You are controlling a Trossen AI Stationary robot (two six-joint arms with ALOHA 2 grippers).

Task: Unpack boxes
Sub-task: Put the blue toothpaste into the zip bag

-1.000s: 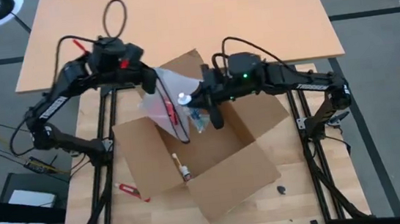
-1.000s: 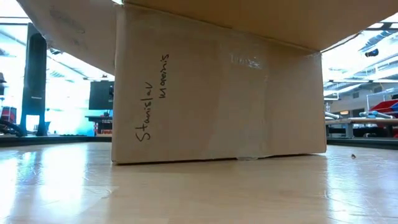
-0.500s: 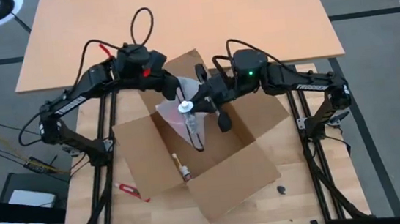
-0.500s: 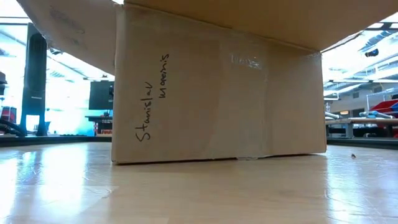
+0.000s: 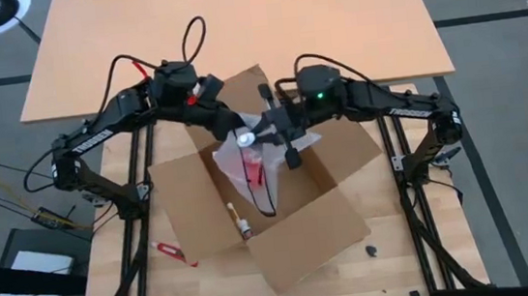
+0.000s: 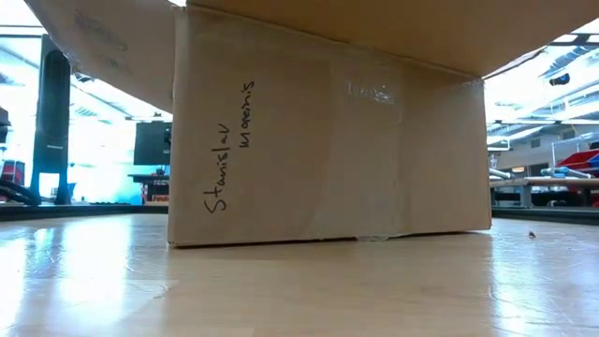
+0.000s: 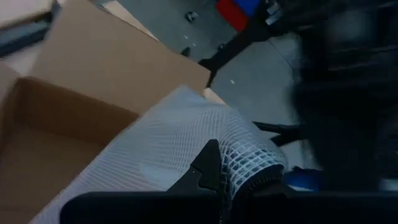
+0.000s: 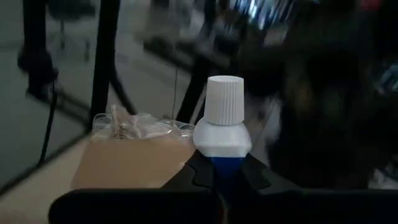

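Observation:
The brown cardboard box [image 5: 317, 177] stands open on the table, flaps spread; in the low view its wall [image 6: 328, 140] hides both grippers. My left gripper [image 5: 230, 124] is over the box's far left part, shut on a clear plastic bag [image 5: 254, 165] with a white mesh pattern [image 7: 168, 149]. My right gripper [image 5: 263, 136] is close beside it, shut on a small blue bottle with a white cap [image 8: 222, 118], whose cap [image 5: 244, 140] shows at the bag's top. A small item [image 5: 240, 223] lies on the box floor. My left gripper pinches the bag's upper end [image 7: 239, 158] between its two fingers, bunched in several layers. The bag hangs slack below the fingers, over the inside of the box. My right gripper pinches the bottle's blue body just under its white shoulder [image 8: 224, 163] between both fingers. The cap end sticks out past the fingertips, lifted clear; I cannot tell whether it is inside the bag.
A red item [image 5: 172, 249] lies on the table left of the box's near flap. A small dark bit [image 5: 371, 250] lies near the right near corner. A large orange board [image 5: 233, 25] lies beyond the box.
My left gripper has moved toward the table's right and near side, from the box's far left edge to above its inside. The bag has swung with it and now hangs over the box's middle. My right gripper has stayed on the bottle and shifted a little.

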